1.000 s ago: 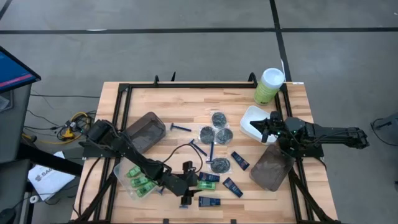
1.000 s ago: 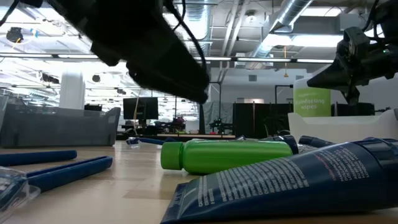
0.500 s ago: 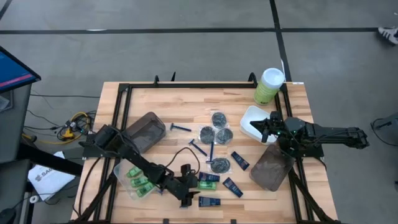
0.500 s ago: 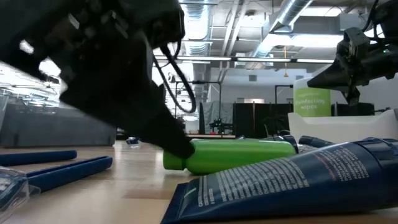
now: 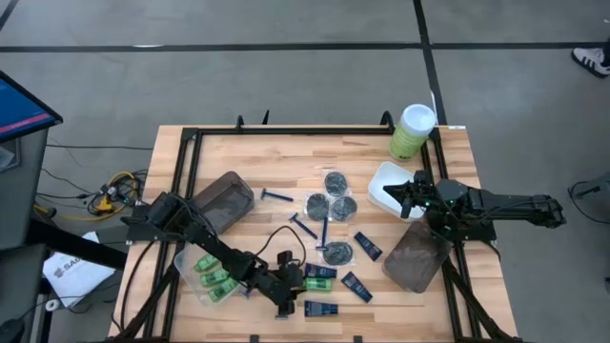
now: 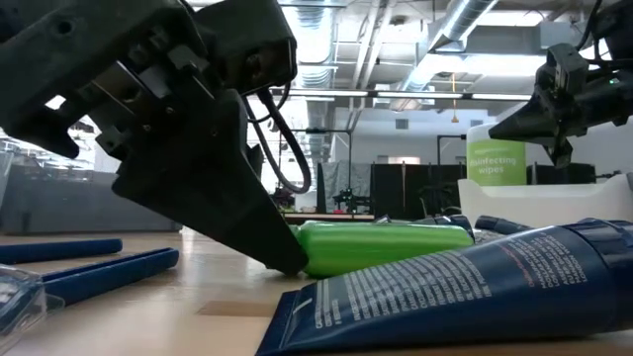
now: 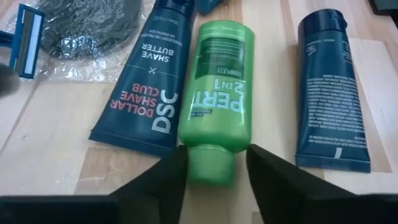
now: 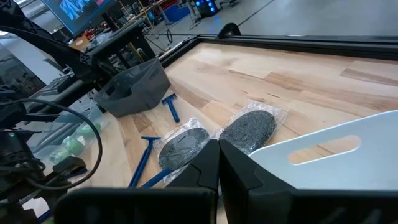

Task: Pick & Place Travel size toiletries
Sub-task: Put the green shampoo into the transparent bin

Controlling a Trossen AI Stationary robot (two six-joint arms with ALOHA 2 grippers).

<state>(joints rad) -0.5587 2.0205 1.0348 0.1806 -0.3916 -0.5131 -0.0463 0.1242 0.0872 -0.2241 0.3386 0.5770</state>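
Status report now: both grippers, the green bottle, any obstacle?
Left gripper down at green bottle, fingers astride its cap. Right gripper shut, over white tub. Dark-blue tubes lie beside the bottle.

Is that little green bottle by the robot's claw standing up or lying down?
Lying down. The green bottle rests on its side on the table, its cap between the left gripper fingers.

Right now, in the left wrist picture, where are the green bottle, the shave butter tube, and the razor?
Green bottle (image 7: 216, 106), left wrist view, middle of its label.
Shave butter tube (image 7: 144, 93), left wrist view, on the printed lettering.
Razor (image 7: 26, 38), left wrist view, on its blue head.
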